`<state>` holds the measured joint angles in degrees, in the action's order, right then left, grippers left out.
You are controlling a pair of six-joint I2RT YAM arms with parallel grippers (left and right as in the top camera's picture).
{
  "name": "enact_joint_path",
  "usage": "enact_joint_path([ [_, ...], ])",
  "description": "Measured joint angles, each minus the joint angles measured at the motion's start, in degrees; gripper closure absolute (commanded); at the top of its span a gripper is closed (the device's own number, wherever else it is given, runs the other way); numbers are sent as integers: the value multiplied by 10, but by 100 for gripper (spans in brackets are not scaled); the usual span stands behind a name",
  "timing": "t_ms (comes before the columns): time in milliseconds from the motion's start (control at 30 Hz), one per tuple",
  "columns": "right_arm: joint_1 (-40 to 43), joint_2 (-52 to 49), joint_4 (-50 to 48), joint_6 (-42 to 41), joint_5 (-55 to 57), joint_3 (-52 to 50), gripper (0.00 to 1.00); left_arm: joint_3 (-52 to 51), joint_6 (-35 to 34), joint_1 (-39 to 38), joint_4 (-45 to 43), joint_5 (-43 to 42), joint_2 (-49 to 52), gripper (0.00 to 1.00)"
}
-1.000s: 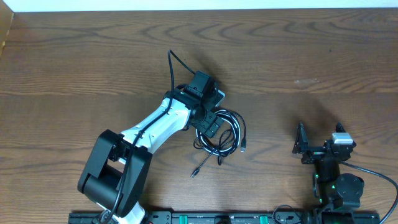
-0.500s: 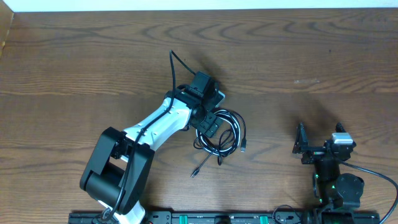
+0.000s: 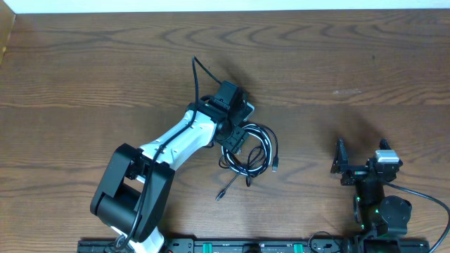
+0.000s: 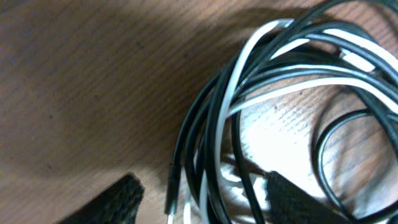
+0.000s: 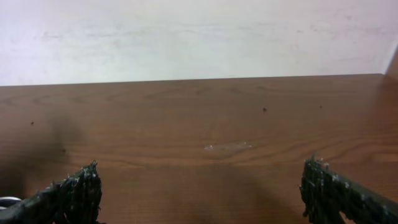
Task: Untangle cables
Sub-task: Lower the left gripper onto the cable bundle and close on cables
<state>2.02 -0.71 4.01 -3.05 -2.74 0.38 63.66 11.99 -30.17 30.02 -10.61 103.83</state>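
Cables (image 4: 214, 112): thin glossy black and white cords, looped, centre of wood-grain desk (image 3: 365, 63). Left pincer (image 4: 204, 186) spread astride them; right pincer (image 5: 200, 190) wide open.

My left arm (image 3: 176, 144) lies diagonally across the near-left table (image 3: 351, 70) and blocks any approach to the cables (image 3: 252, 151) from that side. The left gripper (image 3: 235, 138) sits over the coil's left edge, and strands fill the gap between its spread fingers (image 4: 115, 199). Bare wood borders the coil's right and far sides. The right gripper (image 3: 360, 160), fingers wide apart, faces bare tabletop.
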Motion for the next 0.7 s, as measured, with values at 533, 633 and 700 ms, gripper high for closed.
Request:
enact_joint_path([
  [533,0,0,0,0,0,0,1,0,1,0,0,0,0,60],
  [633,0,0,0,0,0,0,1,0,1,0,0,0,0,60],
  [700,0,0,0,0,0,0,1,0,1,0,0,0,0,56],
])
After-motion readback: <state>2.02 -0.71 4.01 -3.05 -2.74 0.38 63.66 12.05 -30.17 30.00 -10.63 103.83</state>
